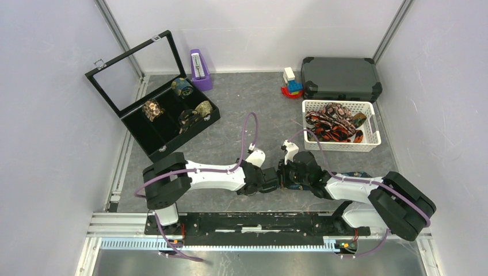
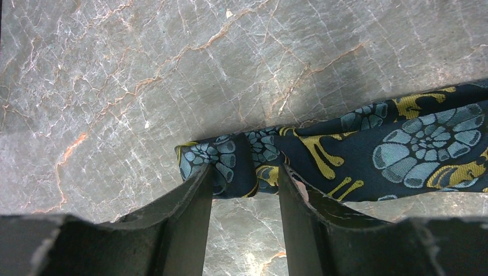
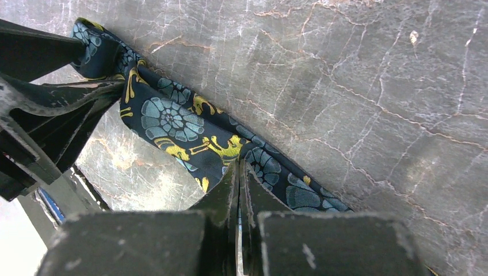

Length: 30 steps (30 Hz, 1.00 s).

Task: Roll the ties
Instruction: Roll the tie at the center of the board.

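Observation:
A dark navy tie (image 2: 374, 155) with blue flowers and gold paisley lies flat on the grey marble table between both grippers. Its folded end sits at the tips of my left gripper (image 2: 244, 175), whose jaws stand apart, one finger on each side of the fold, with bare table showing between them. My right gripper (image 3: 239, 167) is shut on the long edge of the same tie (image 3: 172, 121), a short way along from the fold. From above, the left gripper (image 1: 275, 179) and right gripper (image 1: 286, 175) meet tip to tip and hide most of the tie.
A black display box (image 1: 151, 150) with its lid up stands at the back left and holds several rolled ties (image 1: 153, 109). A white basket (image 1: 368, 144) of loose ties (image 1: 334, 123) sits at the right. Behind are a dark case (image 1: 340, 77), toy blocks (image 1: 291, 83) and a purple metronome (image 1: 199, 69).

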Available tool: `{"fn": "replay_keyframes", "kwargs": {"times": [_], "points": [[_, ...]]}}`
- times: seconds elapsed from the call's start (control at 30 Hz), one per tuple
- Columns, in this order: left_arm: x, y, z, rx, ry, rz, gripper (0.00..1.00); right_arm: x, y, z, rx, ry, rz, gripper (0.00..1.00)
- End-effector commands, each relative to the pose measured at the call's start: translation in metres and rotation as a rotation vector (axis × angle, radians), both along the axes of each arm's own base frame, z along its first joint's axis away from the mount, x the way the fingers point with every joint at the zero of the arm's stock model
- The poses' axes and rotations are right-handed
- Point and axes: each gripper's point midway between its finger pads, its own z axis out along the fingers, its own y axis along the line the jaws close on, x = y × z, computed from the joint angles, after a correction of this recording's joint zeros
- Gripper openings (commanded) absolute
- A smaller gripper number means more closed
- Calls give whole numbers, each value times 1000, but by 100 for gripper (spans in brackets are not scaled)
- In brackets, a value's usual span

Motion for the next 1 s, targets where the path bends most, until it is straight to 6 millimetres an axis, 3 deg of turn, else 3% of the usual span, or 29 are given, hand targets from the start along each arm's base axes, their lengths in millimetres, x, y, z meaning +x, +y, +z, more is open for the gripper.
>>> {"fn": "replay_keyframes", "kwargs": {"times": [0.0, 0.2, 0.4, 0.63, 0.73, 0.83, 0.97], "points": [[3, -12, 21, -70, -19, -1, 53, 7, 0, 10, -17, -39, -5, 0], [5, -13, 27, -81, -33, 4, 53, 9, 3, 21, -7, -56, -2, 0], [6, -11, 34, -95, -47, 16, 53, 11, 8, 32, 12, -75, 8, 8], [4, -14, 62, -172, -49, 7, 52, 12, 25, 50, 42, -103, 43, 14], [2, -6, 77, -195, -63, 11, 54, 11, 38, 60, 61, -118, 68, 25], [0, 8, 84, -225, -68, 24, 62, 7, 53, 70, 82, -124, 95, 34], [-3, 29, 77, -284, -43, 56, 66, 2, 78, 81, 118, -121, 130, 45]]}}
